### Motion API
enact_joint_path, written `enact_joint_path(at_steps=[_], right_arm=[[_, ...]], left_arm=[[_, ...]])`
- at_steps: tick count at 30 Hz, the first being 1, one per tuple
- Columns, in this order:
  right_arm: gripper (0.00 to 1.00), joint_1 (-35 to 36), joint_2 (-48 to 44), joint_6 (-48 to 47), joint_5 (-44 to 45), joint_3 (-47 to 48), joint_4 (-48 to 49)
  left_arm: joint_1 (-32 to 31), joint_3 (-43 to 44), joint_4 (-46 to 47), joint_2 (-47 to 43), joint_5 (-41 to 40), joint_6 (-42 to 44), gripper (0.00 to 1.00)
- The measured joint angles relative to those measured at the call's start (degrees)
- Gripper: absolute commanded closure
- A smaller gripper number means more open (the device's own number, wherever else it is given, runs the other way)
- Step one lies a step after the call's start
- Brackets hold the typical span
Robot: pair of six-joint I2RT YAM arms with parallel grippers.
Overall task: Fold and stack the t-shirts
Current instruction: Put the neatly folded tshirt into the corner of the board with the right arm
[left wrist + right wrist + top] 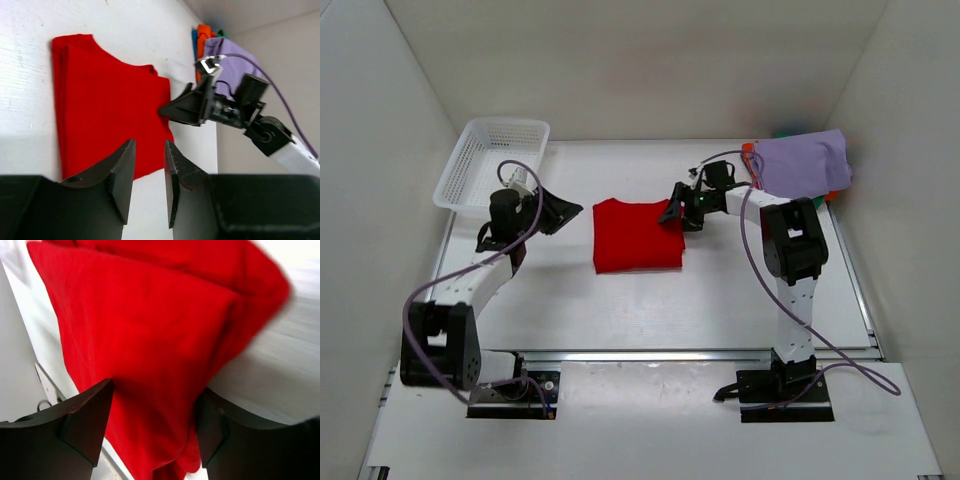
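On the table (620, 310), red t-shirt (638, 236) at the spread right hand (673, 216)

One red t-shirt (638, 238), one lavender t-shirt (802, 160), one basket (455, 182), two arms (470, 287) (796, 285)

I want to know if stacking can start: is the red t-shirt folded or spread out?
Folded. The red t-shirt lies as a compact rectangle, with stacked layers of cloth showing along one edge in the left wrist view.
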Motion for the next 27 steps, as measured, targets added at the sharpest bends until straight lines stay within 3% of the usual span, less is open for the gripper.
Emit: enact_joint_path(at_steps=[2,4,8,11,16,22,27], right_arm=[[0.52,1.9,1.7,-0.5,-0.3,2.6,-1.7],[1.00,3.0,4.1,-2.1,0.3,6.3,-4.3],[1.00,4.0,8.3,-6.3,0.6,13.4,-12.7],[1.00,4.9,7.2,-12.3,10.6,16.5,-17.4],[1.00,5.1,-2.7,-23.2,25.6,10.2,-16.6],[1.00,-2.2,-12.5,-32.9,31.7,6.6,-14.2],[1.00,-8.9,-13.9,-39.8,34.5,10.7,-16.1]], left_arm=[[0.6,-1.9,-0.9,-4.6,-0.3,-0.3,0.62],[0.8,-2.0,-1.9,-7.1,-0.4,-0.3,0.61],[1.0,-2.2,-2.8,-9.8,-0.2,-0.7,0.62],[0.8,-3.0,-3.2,-11.1,-0.4,-1.0,0.63],[0.2,-4.5,-3.4,-11.7,-0.3,-1.2,0.65],[0.1,-5.5,-4.1,-11.7,0.0,-1.4,0.67],[0.0,-5.5,-3.7,-11.3,0.0,-1.4,0.67]])
